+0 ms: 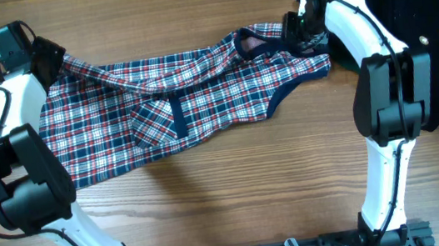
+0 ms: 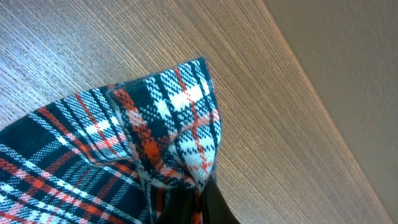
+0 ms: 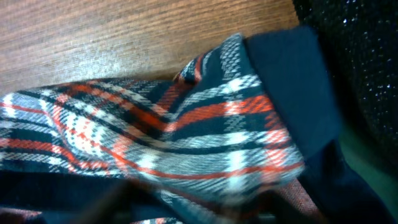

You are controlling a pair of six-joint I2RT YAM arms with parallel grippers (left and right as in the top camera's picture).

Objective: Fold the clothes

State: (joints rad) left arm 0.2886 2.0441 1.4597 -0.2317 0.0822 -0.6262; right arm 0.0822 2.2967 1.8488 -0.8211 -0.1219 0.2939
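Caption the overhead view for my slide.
The left tool pinches one end of the plaid garment; the right tool meets the other.

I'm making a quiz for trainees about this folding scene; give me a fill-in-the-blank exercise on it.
The plaid garment lies on a ___ table.
Its trim is ___.
The studded garment is ___.
The left pincer pinches the ___ garment.
Missing words: wooden; navy; black; plaid.
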